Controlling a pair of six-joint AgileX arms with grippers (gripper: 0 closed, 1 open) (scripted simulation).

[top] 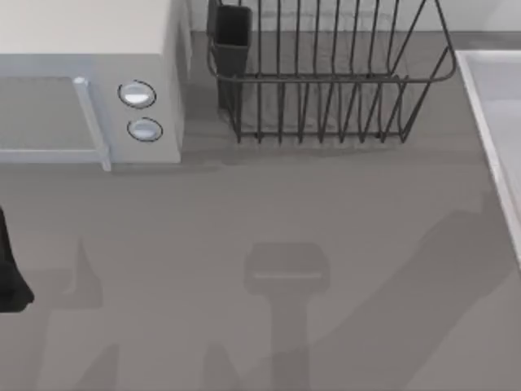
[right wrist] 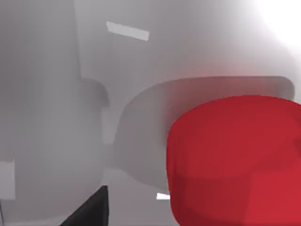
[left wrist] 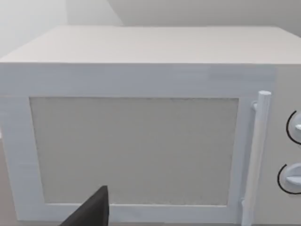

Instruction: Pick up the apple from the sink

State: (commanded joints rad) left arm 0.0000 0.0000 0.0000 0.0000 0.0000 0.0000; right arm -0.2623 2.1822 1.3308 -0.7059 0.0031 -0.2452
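From above, the sink (top: 498,122) lies right of the wire dish rack (top: 326,73), with the microwave (top: 89,98) on the rack's other side. The left arm (top: 10,277) sits parked in front of the microwave.

Its wrist camera faces the microwave door (left wrist: 134,150); I cannot tell how its jaws stand.

The right wrist camera looks into the sink basin (right wrist: 70,94), the apple (right wrist: 235,160) looming close, probably for the grasp. I cannot tell its jaws either.

Grey counter (top: 269,212), white microwave (top: 89,49), perhaps a wire dish rack (top: 326,81)

Grey table (top: 326,244), microwave (top: 89,49), dish rack (top: 326,81) (wire)
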